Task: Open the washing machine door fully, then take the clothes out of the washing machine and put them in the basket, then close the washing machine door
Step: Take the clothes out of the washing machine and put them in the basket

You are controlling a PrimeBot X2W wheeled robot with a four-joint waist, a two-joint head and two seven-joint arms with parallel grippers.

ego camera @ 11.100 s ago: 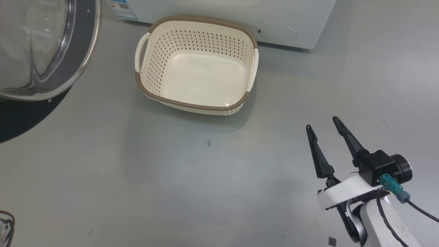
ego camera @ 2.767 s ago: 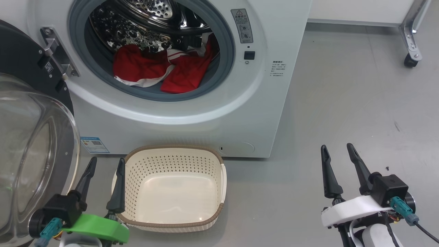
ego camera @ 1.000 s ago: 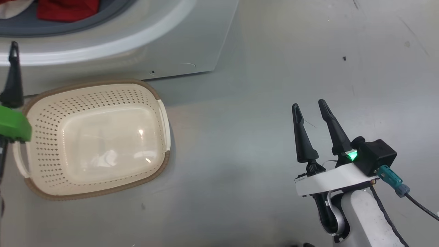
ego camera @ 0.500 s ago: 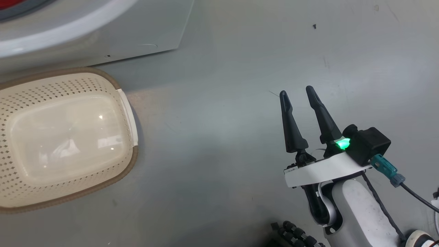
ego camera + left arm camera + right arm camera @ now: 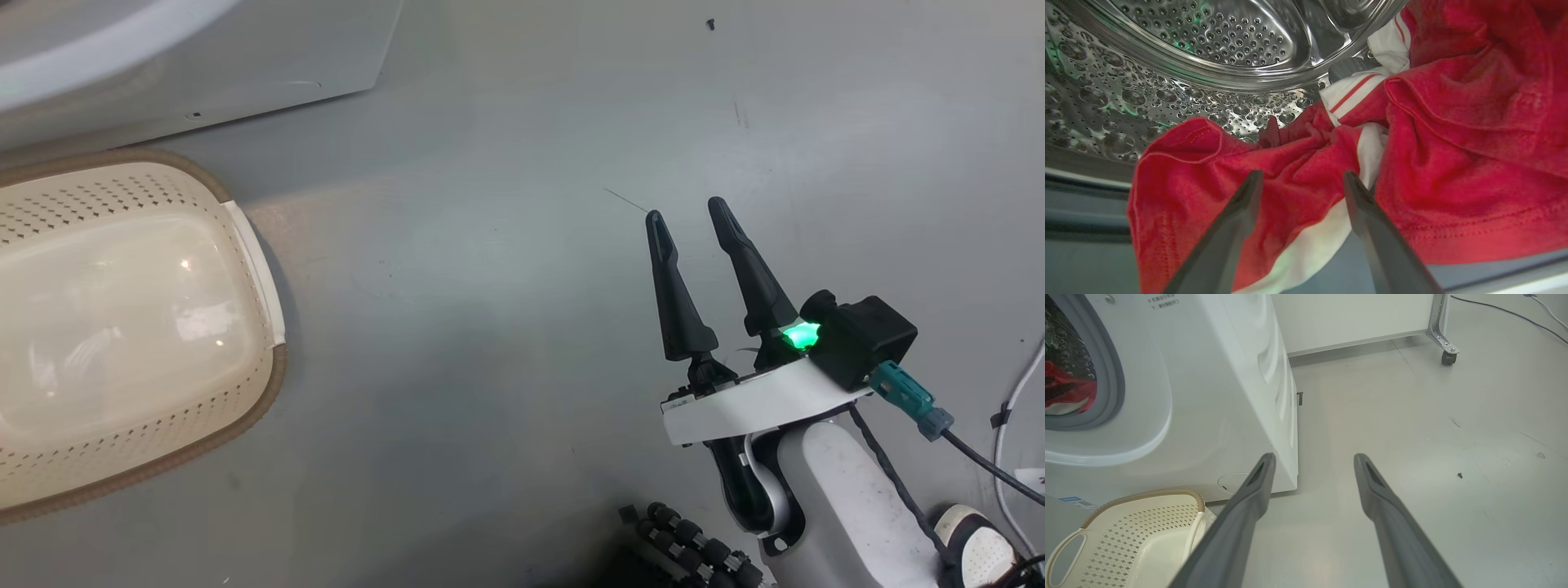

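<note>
Loosely crumpled red clothes (image 5: pixel 1453 143) (white trim) in drum (image 5: pixel 1208 41); left end effector (image 5: pixel 1302 174) spread.

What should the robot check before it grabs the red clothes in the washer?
1. Left pincer open: ok.
2. Red clothes lie straight ahead of it in the drum: ok.
3. Fingers touching the cloth: cannot tell.
4. Basket empty, on the floor by the washing machine: ok.
5. Right pincer open, over the floor, apart from the basket: ok.

Both arms' jaws stand parted (right wrist (image 5: pixel 763 396) lit green).
</note>
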